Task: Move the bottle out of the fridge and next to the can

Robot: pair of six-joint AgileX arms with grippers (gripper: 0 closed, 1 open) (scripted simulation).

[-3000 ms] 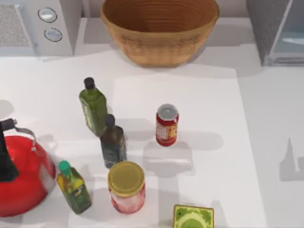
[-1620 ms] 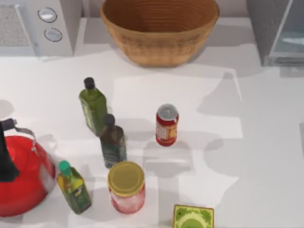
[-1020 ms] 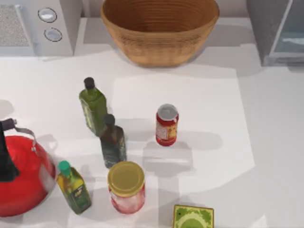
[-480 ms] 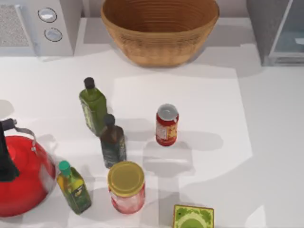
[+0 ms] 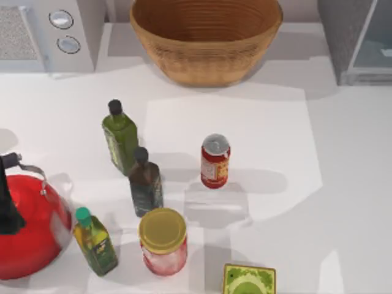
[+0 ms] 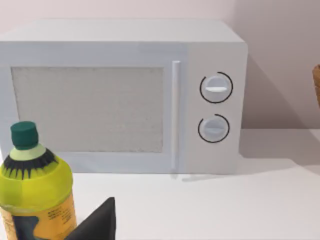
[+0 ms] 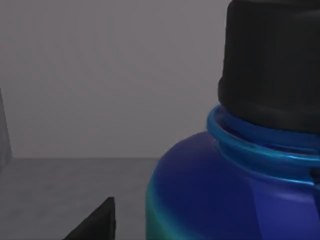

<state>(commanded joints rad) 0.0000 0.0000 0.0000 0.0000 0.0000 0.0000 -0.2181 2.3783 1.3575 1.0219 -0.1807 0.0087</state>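
Right gripper: one dark finger tip (image 7: 95, 222) at the frame edge in the right wrist view, just beside the bottle (image 7: 215, 190). Cannot tell whether it is open, closed or gripping. Bottle seen very close and cut off: blue shoulder, a teal tinge low on the side, bright blue neck ring, black screw cap (image 7: 272, 65) running out of frame. It stands upright, long axis vertical, cap up. Plain grey wall and grey floor behind it, consistent with an enclosed interior.

Left gripper: one dark finger tip (image 6: 97, 222) likewise; state cannot be told. It sits low over the tabletop, near a yellow-green oil bottle (image 6: 35, 190) with a green cap, facing the white microwave (image 6: 125, 95) with its two round knobs.

Top view: white tabletop (image 5: 343, 184) with broad soft shadows across its right half. Fridge (image 5: 358, 40) in the far right corner, cut off by the frame, pale glassy door panel showing; its interior cannot be made out. Wicker basket (image 5: 205, 37) at the back centre. The can (image 5: 215, 161) stands upright mid-table, silver top up, well apart from the fridge. To its left a green oil bottle (image 5: 120, 138) and a dark olive bottle (image 5: 145, 182); nearer the front a gold-lidded jar (image 5: 163, 241), red kettle (image 5: 27, 223) partly cut off, and a green box (image 5: 248, 280) cut by the lower edge.
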